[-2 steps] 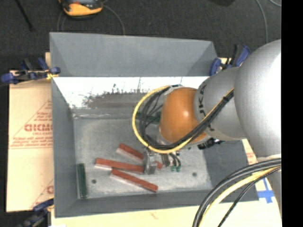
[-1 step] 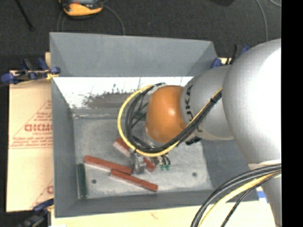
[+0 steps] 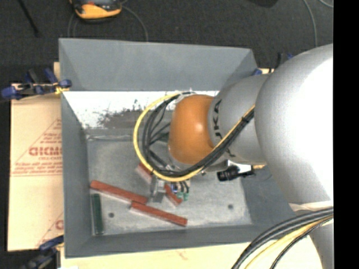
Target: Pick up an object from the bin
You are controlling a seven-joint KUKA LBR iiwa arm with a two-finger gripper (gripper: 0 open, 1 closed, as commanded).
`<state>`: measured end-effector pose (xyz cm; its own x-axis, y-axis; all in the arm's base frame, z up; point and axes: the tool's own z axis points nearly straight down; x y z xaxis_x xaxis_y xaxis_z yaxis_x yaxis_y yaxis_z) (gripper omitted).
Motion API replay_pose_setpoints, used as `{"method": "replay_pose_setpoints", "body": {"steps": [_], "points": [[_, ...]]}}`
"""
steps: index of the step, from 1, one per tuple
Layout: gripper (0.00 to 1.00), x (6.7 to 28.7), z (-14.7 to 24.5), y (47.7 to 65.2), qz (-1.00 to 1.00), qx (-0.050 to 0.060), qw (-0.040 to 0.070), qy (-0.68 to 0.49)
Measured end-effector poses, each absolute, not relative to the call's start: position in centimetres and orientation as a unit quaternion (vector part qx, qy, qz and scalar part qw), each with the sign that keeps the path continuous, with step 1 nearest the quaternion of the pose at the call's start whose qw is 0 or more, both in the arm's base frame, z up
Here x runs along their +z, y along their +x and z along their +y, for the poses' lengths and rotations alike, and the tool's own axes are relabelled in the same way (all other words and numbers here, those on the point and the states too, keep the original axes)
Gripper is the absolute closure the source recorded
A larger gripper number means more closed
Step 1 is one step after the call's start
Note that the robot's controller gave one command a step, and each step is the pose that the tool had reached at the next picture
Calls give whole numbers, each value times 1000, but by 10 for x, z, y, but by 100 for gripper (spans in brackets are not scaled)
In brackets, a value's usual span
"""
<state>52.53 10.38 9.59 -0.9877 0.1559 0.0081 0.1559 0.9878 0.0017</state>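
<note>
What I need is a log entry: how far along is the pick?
Done: the gripper sits low in the bin, beside the red-brown sticks. In hand: nothing visibly held. Left: grasping and lifting one out; the dark green bar lies at left.

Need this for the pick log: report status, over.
Gripper low at bin centre, over right end of upper red-brown stick. Lower red-brown stick close beside. Dark green stick by left wall, apart.
</note>
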Motion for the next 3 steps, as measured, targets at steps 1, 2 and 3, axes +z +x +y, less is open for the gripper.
{"method": "replay_pose_setpoints", "body": {"steps": [1, 2, 3], "points": [[0, 69, 45, 541, -998, 0, -1, 57], [100, 73, 46, 544, -998, 1, -5, 59], [100, 73, 46, 544, -998, 1, -5, 59]]}}
